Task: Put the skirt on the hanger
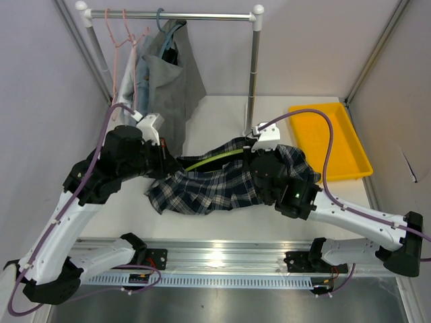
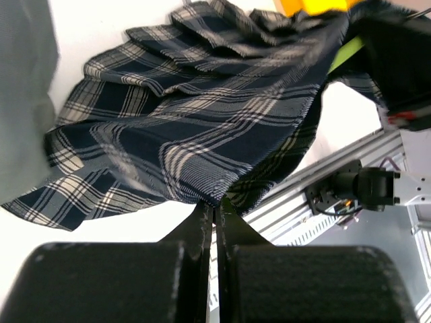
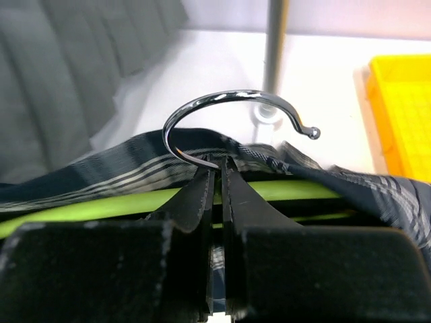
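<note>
A navy and white plaid skirt (image 1: 209, 185) is held up above the white table between my two arms. A lime-green hanger (image 1: 209, 159) with a chrome hook (image 3: 236, 114) sits at the skirt's upper edge, partly under the cloth. My right gripper (image 3: 220, 165) is shut on the base of the hook, with the green bar (image 3: 101, 208) running just behind its fingers. My left gripper (image 2: 215, 205) is shut on an edge of the skirt (image 2: 202, 134), pinching the fabric at its tips. In the top view both grippers' tips are hidden by their wrists.
A clothes rail (image 1: 175, 15) stands at the back with a grey garment (image 1: 168, 74) and pink hangers (image 1: 124, 40) hung on it; its post (image 1: 253, 74) stands behind the skirt. A yellow tray (image 1: 330, 138) sits at the right. An aluminium rail (image 1: 215, 259) runs along the near edge.
</note>
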You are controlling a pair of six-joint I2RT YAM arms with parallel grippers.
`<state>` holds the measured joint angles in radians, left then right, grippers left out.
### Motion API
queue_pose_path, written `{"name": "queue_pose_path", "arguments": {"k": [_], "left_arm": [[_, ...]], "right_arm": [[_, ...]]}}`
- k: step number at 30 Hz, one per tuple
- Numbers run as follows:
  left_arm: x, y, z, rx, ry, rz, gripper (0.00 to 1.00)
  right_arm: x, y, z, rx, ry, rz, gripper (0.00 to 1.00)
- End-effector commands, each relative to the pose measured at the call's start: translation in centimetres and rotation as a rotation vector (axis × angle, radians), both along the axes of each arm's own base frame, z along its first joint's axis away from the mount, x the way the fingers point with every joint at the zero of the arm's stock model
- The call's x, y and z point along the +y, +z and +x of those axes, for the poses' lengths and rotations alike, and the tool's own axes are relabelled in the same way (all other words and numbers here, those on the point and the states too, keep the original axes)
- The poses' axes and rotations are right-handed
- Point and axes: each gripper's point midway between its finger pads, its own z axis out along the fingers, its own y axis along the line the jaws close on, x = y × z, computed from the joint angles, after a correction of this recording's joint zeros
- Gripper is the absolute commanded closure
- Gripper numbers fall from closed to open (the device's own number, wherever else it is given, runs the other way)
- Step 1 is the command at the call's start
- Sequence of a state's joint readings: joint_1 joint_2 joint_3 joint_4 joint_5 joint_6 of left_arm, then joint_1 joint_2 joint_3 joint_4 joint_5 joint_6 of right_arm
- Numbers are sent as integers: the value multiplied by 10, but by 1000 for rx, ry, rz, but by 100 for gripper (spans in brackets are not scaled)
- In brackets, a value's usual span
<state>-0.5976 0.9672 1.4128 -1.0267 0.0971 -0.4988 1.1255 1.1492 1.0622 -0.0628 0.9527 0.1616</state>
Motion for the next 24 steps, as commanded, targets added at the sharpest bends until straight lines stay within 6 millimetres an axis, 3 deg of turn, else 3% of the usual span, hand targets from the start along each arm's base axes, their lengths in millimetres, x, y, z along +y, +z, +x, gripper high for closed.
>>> {"name": "queue_pose_path", "arguments": {"k": [1,7,11,14,16,18,19,21,24], "left_arm": [[-12,11,3,-38,-16,-48,100],[-23,12,6,-43,-34,-49,100],[-27,3,6,-31,-47,-29,100],[-21,-6,7,-30,-31,4,100],[-15,-8,4,-38,-27,22,99],[-13,-8,1,-47,-36,27,92],[-13,-6,1,-54,-42,22,84],[-13,6,-2,-90,-55,-3,68],[-14,23,-4,-144,-86,-23,58]], "right_arm": [[7,40,-9,-44,19,89,100],[28,41,-13,-22,79,115,100],[34,39,-13,-8,91,117,100],[31,47,-14,-15,93,122,100],[27,64,-16,-26,97,135,100],[25,78,-18,-39,111,144,100],[24,91,-19,-50,120,166,100],[24,98,-21,-50,131,164,100],[25,108,-24,-50,154,174,100]]}}
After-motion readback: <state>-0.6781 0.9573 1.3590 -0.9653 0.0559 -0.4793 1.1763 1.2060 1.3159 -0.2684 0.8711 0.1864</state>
